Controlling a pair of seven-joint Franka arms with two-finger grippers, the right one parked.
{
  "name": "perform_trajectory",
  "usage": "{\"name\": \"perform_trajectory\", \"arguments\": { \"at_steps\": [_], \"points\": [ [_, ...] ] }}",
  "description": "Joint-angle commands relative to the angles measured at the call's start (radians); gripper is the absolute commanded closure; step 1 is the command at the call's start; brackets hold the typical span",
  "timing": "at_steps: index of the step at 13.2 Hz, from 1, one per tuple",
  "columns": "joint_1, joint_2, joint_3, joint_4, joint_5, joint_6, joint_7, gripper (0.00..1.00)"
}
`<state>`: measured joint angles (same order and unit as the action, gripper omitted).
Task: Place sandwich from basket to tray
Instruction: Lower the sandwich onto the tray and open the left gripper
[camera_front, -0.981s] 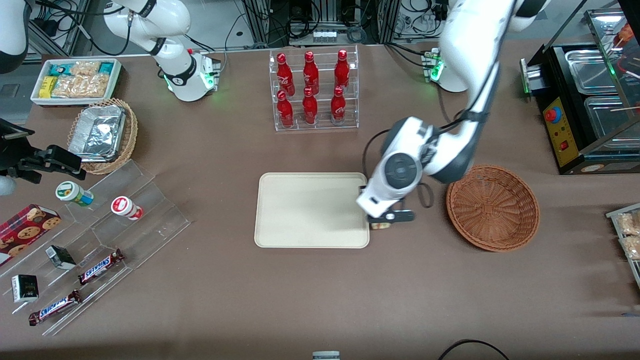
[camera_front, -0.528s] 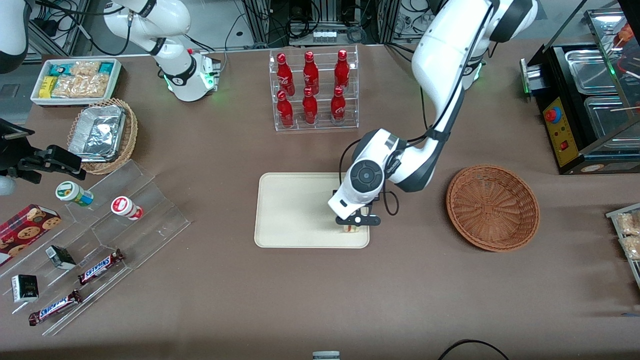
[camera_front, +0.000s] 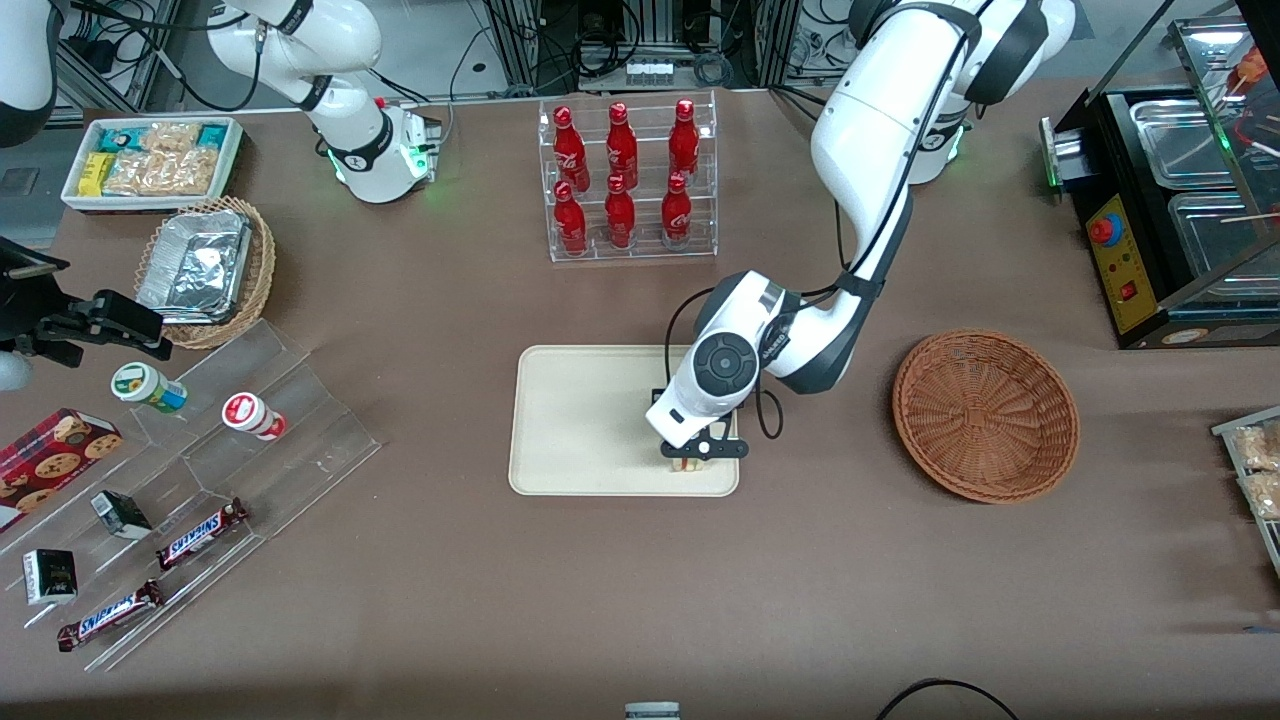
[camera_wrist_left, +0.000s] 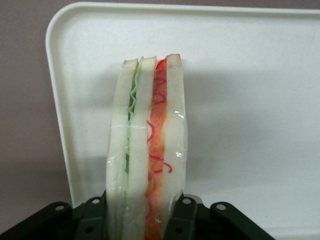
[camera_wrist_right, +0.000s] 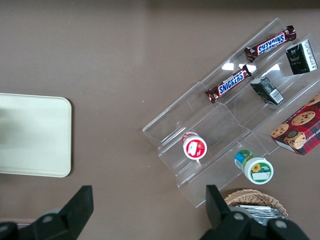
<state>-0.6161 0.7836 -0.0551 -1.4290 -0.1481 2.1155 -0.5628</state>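
Cream tray (camera_front: 580, 420) lies bare under the gripper (camera_front: 690, 462) clamping the sandwich (camera_wrist_left: 147, 165), wicker basket (camera_front: 985, 415) beside.

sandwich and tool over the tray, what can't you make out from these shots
- Front view: the sandwich is mostly covered by the left arm's tool and wrist above it; only a sliver shows.
- Left wrist view: the sandwich's clamped end is cut off by the picture edge, so its full shape is unseen.
- Neither view settles whether the sandwich touches the tray or hangs just above it.
- Right wrist view: only the tray's edge shows; sandwich and tool fall outside it.
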Motion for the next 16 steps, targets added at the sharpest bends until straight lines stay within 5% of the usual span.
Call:
{"name": "perform_trajectory", "arguments": {
  "at_steps": [1, 3, 8, 16],
  "points": [
    [-0.017, 0.034, 0.008, 0.047, -0.008, -0.009, -0.017, 0.56],
    [-0.017, 0.042, 0.008, 0.048, -0.007, -0.009, -0.017, 0.48],
    [-0.01, -0.025, 0.018, 0.048, 0.009, -0.038, -0.034, 0.01],
    [0.14, -0.403, 0.143, 0.003, 0.015, -0.353, -0.025, 0.0]
  ]
}}
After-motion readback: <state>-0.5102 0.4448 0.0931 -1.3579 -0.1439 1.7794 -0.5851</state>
